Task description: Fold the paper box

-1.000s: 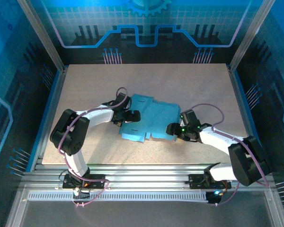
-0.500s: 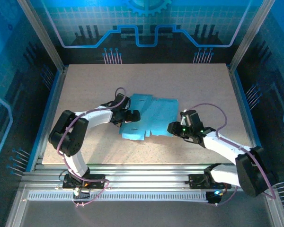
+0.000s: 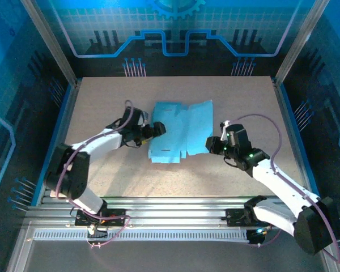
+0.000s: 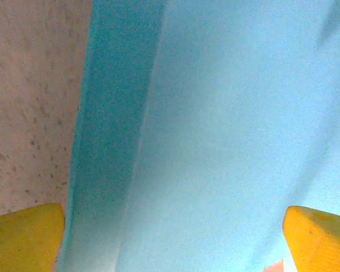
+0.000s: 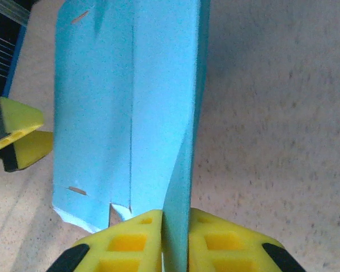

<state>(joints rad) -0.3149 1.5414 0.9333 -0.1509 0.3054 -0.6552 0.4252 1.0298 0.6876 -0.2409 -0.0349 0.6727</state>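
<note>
Blue paper box (image 3: 178, 131) edge clamped between right jaws; left jaws spread wide at opposite edge.

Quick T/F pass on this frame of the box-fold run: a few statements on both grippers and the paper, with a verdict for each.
1. The right gripper pinches a raised edge of the paper box between its fingers. True.
2. The left gripper is shut tight. False: its fingers stand wide apart at the paper box's left edge.
3. The paper box is folded into a closed box. False: it is an open sheet with flaps, mostly flat, and one edge is lifted at the right gripper.
4. The paper box is held up between the two arms. True.
</note>
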